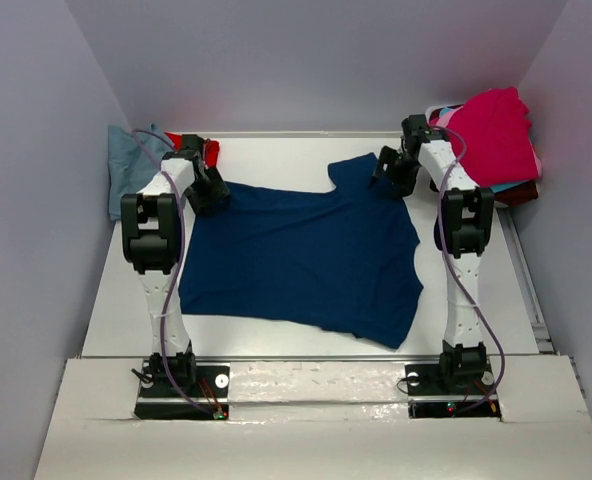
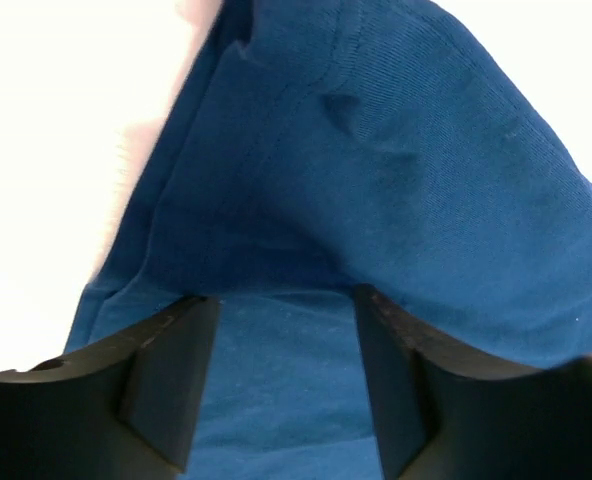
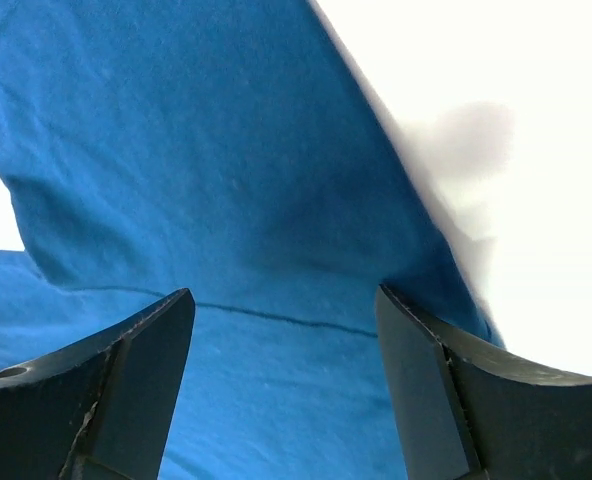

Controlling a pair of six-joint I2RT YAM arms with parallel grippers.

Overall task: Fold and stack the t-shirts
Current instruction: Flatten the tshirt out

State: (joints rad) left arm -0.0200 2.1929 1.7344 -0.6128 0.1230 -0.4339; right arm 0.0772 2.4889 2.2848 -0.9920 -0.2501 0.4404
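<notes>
A navy t-shirt (image 1: 306,255) lies spread out on the white table (image 1: 296,160), plain side up, no print showing. My left gripper (image 1: 211,190) is at its far left corner, jaws open, with the cloth (image 2: 396,170) right under them. My right gripper (image 1: 391,172) is at the far right sleeve, jaws open over the cloth (image 3: 226,180). A dusty blue-grey shirt (image 1: 131,165) with a red one (image 1: 204,148) behind it lies at the far left. A pile with a magenta shirt (image 1: 491,135) on top sits at the far right.
Grey walls close in the table on the left, back and right. A turquoise edge (image 1: 511,186) and a maroon one (image 1: 521,196) peek out under the magenta pile. The white near ledge (image 1: 306,380) carries both arm bases.
</notes>
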